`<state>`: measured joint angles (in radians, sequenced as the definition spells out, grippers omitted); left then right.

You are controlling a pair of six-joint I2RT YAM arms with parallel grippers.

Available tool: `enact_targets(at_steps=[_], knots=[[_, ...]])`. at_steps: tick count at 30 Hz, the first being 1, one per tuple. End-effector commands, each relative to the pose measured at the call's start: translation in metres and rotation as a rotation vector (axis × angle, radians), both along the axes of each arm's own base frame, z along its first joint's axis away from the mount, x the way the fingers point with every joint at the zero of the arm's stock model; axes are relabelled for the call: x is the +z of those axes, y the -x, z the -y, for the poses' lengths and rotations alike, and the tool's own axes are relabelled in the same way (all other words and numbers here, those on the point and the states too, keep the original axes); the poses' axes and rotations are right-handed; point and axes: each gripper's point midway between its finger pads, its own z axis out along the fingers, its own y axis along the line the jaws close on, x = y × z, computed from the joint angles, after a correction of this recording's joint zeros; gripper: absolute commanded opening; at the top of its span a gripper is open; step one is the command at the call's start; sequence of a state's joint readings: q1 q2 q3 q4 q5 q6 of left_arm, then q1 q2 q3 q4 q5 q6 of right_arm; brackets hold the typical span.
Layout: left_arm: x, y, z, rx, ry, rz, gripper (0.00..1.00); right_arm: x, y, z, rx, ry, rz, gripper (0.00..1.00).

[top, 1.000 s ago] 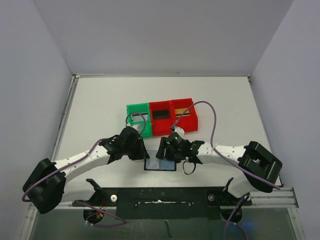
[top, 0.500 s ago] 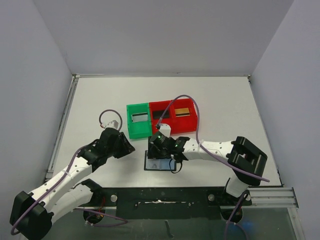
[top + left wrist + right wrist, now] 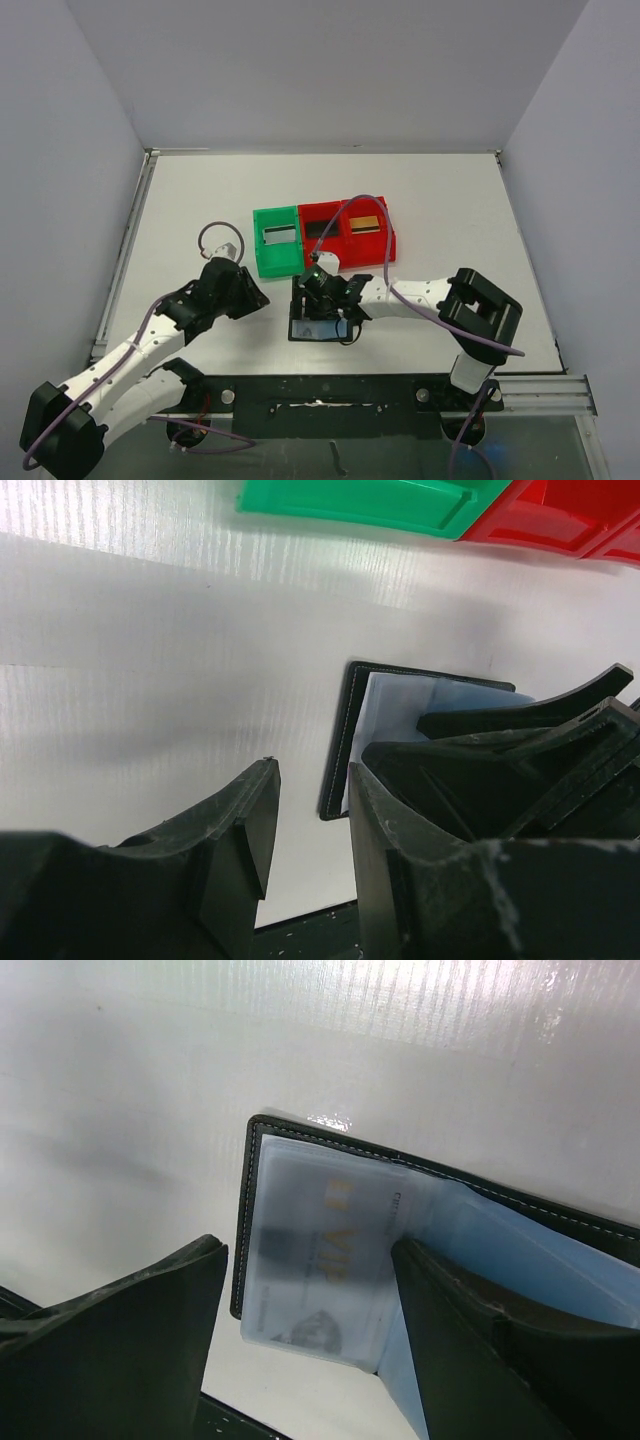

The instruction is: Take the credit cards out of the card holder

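White ribbed tabletop point(image 3: 200, 200), pale grey walls point(image 3: 320, 70). The card holder point(image 3: 480, 1235) lies open; right gripper point(image 3: 308, 1255) spread wide over it, left gripper point(image 3: 312, 780) parted, empty.

left pincer point(image 3: 310, 815): parted (narrow gap), arm bent | right pincer point(image 3: 310, 1260): spread wide, arm reaching leftward

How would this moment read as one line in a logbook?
left gripper: open, empty | right gripper: open, over card holder | pale card: in holder pocket | bins: grey card, black card, gold card
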<state>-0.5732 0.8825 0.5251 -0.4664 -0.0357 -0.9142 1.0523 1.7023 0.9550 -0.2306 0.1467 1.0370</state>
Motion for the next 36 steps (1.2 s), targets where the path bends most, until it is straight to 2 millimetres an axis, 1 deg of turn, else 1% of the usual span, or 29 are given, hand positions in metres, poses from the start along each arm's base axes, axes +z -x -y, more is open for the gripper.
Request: enact_targets(at_steps=[1,7,9,12,15,16,17,18,19,20,22,24,26,28,31,34,36], knots=[[0.008,-0.009,0.009,-0.008,0.042,0.027,0.33,-0.011,0.005,0.014,-0.015,0.068,-0.034,0.71],[0.008,-0.011,0.011,-0.014,0.046,0.026,0.33,-0.017,0.004,0.025,-0.022,0.228,-0.008,0.69],[0.008,-0.011,0.011,-0.014,0.046,0.027,0.33,-0.017,0.003,0.023,-0.016,0.261,0.002,0.68],[0.009,-0.011,0.011,-0.011,0.046,0.03,0.33,-0.02,0.005,0.02,-0.005,0.267,-0.001,0.63],[0.009,-0.01,0.01,-0.01,0.049,0.03,0.33,-0.016,0.006,0.013,0.006,0.199,-0.001,0.54],[0.008,-0.009,0.01,-0.01,0.052,0.029,0.33,-0.016,0.008,0.01,0.014,0.159,-0.007,0.53],[0.008,-0.009,0.01,-0.011,0.054,0.029,0.33,-0.013,0.007,0.005,0.019,0.096,-0.016,0.52],[0.008,-0.009,0.01,-0.009,0.056,0.03,0.33,-0.009,0.004,-0.004,0.027,0.005,-0.016,0.48],[0.009,-0.009,0.011,-0.012,0.06,0.03,0.32,-0.008,0.006,-0.007,0.036,-0.064,-0.037,0.45],[0.009,-0.009,0.011,-0.013,0.063,0.031,0.32,-0.007,0.006,-0.007,0.029,-0.119,-0.054,0.44],[0.011,-0.009,0.014,-0.021,0.073,0.037,0.32,-0.009,0.007,-0.001,0.011,-0.162,-0.078,0.42],[0.013,-0.009,0.017,-0.033,0.09,0.044,0.32,-0.013,0.007,0.007,-0.004,-0.142,-0.083,0.42],[0.015,-0.01,0.02,-0.044,0.104,0.05,0.32,-0.014,0.007,0.008,-0.002,-0.129,-0.082,0.42],[0.017,-0.011,0.024,-0.058,0.119,0.059,0.32,-0.014,0.007,0.007,0.001,-0.125,-0.085,0.43],[0.017,-0.012,0.027,-0.063,0.123,0.055,0.32,-0.009,0.005,0.006,0.004,-0.065,-0.049,0.6],[0.02,-0.014,0.022,-0.037,0.111,0.059,0.32,-0.008,0.001,0.007,0.004,0.02,-0.013,0.7],[0.025,-0.016,0.016,-0.01,0.096,0.077,0.32,-0.014,0.002,0.011,0.005,0.086,-0.012,0.72]])
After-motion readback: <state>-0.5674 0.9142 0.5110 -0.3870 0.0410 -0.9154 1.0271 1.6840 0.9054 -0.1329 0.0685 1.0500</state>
